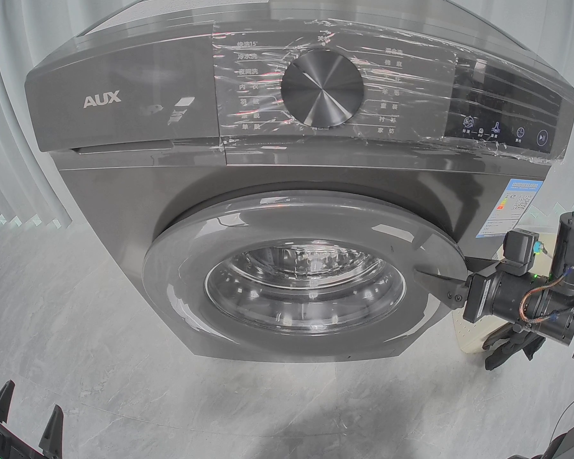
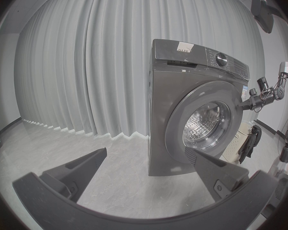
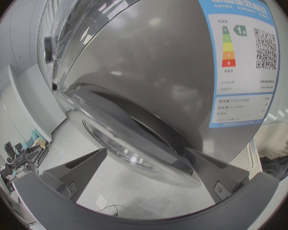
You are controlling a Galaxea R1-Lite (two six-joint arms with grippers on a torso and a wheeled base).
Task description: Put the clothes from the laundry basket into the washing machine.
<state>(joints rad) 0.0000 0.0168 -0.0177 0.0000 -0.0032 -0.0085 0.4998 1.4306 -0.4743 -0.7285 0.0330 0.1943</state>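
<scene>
My right gripper (image 3: pixel 144 150) is at the right-hand edge of the washing machine (image 1: pixel 172 180) door (image 1: pixel 300 224). Its fingers (image 3: pixel 86 170) are spread wide and the door's rim passes between them, so they bracket it without clamping it. From the head view one fingertip lies over the edge of the door, just below the blue energy label (image 1: pixel 516 205). The wrist view shows a dark gap between the rim and the machine's front panel (whether the door is latched, I cannot tell). Through the round glass the steel drum (image 1: pixel 303 282) gleams.

My left gripper (image 2: pixel 145 150) hangs low and well apart from the machine, out to its left front. Its two fingers are wide open with nothing in them, and bare grey floor (image 2: pixel 124 182) shows between them. A pleated pale curtain (image 2: pixel 86 64) runs behind the machine.

The laundry basket (image 1: pixel 469 336), pale and perforated, stands on the floor just beside the machine's right side, below and behind my right arm. The clothes (image 1: pixel 510 345) are a dark bundle draped over the basket's near wall, partly hanging outside it. Neither gripper touches them.

On the control panel a large metal dial (image 1: pixel 322 87) sits under a sheet of crinkled clear film.
</scene>
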